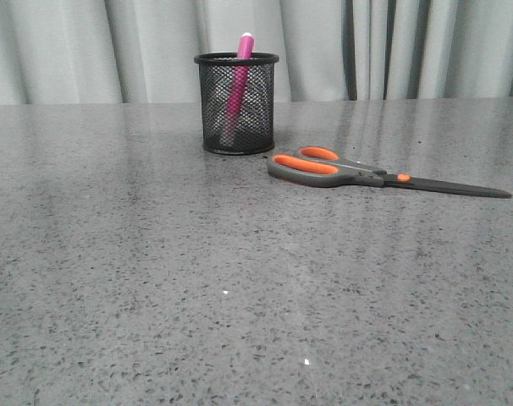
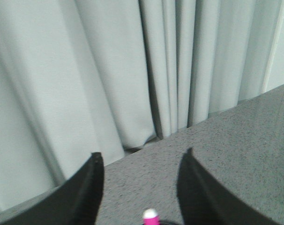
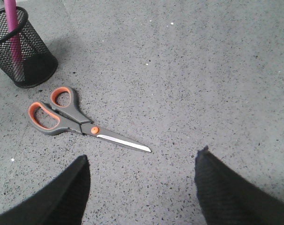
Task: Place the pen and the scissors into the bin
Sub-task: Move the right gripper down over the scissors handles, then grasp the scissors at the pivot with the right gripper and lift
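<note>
The black mesh bin (image 1: 237, 103) stands at the back middle of the table. The pink pen (image 1: 239, 83) stands inside it, its whitish cap above the rim. The scissors (image 1: 358, 172) lie flat to the right of the bin, handles toward it. No gripper shows in the front view. In the left wrist view my left gripper (image 2: 142, 157) is open and empty above the pen (image 2: 151, 217). In the right wrist view my right gripper (image 3: 143, 159) is open and empty above the table, near the blade tip of the scissors (image 3: 76, 122); the bin (image 3: 21, 47) stands beyond.
The grey speckled table (image 1: 155, 279) runs back to a pale curtain (image 1: 392, 46) along its far edge.
</note>
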You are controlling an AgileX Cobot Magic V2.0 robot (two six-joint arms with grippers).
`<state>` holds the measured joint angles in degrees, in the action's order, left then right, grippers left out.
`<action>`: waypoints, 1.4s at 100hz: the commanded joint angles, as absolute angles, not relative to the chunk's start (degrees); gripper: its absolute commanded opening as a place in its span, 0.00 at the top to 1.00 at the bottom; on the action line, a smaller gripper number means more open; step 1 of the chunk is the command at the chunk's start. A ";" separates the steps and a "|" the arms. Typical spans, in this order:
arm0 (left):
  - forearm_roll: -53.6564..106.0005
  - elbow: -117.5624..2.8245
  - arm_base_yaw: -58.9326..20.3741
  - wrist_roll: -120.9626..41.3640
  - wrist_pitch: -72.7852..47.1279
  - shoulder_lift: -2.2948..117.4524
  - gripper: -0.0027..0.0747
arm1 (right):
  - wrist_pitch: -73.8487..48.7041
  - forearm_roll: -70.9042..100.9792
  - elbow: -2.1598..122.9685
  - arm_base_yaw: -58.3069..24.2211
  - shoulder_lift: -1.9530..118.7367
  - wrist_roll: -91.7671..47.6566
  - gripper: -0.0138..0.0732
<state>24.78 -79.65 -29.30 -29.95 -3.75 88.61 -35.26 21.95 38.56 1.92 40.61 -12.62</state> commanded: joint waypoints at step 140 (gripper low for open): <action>28.90 -39.23 -10.29 -29.94 -2.21 45.52 0.99 | -58.83 5.94 84.75 -20.15 98.49 -33.11 0.34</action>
